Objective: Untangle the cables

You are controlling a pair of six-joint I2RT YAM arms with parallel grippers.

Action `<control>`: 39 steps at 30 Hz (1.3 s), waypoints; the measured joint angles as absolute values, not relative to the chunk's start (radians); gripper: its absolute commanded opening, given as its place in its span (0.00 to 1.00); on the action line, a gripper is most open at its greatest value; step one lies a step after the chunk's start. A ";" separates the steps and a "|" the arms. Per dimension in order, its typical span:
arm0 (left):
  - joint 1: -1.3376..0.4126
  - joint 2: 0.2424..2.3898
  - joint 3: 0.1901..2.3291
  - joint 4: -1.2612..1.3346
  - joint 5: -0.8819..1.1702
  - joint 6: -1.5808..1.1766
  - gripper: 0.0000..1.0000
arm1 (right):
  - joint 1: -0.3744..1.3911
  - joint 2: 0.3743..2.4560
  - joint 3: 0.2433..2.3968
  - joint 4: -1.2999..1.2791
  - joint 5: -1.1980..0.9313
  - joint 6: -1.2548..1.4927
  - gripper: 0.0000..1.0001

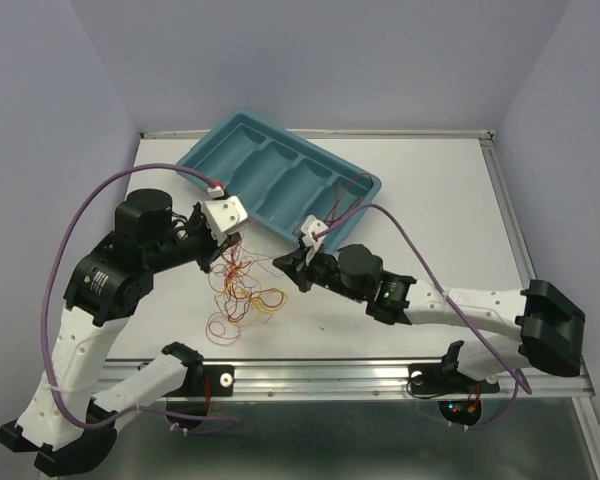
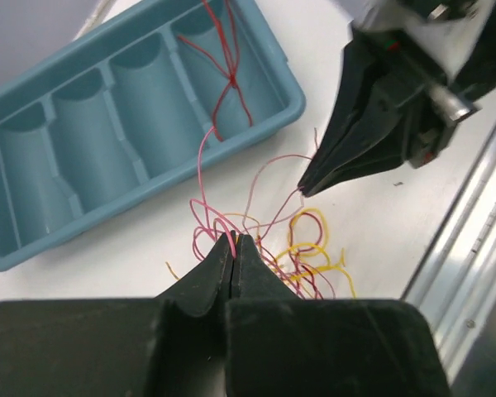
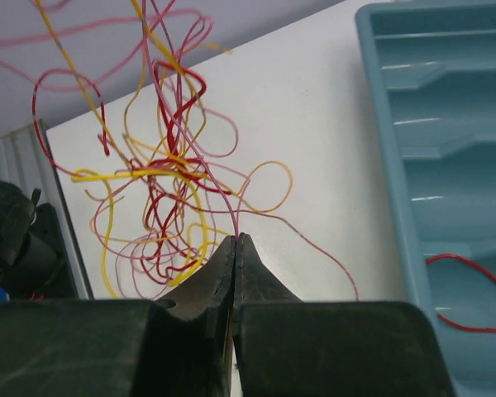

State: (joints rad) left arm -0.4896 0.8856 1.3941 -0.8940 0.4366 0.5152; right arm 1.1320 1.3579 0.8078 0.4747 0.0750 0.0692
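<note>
A tangle of thin red, pink, yellow and orange cables (image 1: 242, 290) lies on the white table between my two grippers. My left gripper (image 2: 235, 238) is shut on a pink strand at the tangle's upper left (image 1: 218, 262). My right gripper (image 3: 236, 238) is shut on another pink strand at the tangle's right side (image 1: 283, 262). The bundle (image 3: 161, 178) fans out in front of the right fingers. A separate red cable (image 2: 228, 70) lies in the end compartment of the teal tray; it also shows in the right wrist view (image 3: 467, 285).
The teal compartment tray (image 1: 242, 148) sits tilted at the back of the table. The table's metal front rail (image 1: 360, 378) runs below the tangle. Thick purple arm cables (image 1: 420, 255) arc over the table.
</note>
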 measured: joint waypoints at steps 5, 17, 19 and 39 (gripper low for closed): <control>-0.491 0.847 1.257 -0.775 0.280 0.487 0.62 | 1.127 1.225 0.798 0.467 0.212 0.084 0.01; -0.491 0.767 1.108 -0.627 0.141 0.464 0.85 | 1.126 1.006 0.874 0.388 0.326 0.086 0.01; -0.491 0.746 1.101 -0.580 0.183 0.462 0.86 | 1.126 1.055 0.947 0.346 0.342 0.083 0.01; -0.491 0.876 0.750 -0.181 0.568 0.533 0.12 | 1.126 1.252 1.349 0.209 0.428 0.079 0.01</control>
State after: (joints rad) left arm -0.4911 0.8761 0.7498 -0.1810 0.5678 0.5331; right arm 1.1255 1.2522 1.3487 0.2092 0.4282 0.0788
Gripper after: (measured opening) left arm 0.449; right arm 0.012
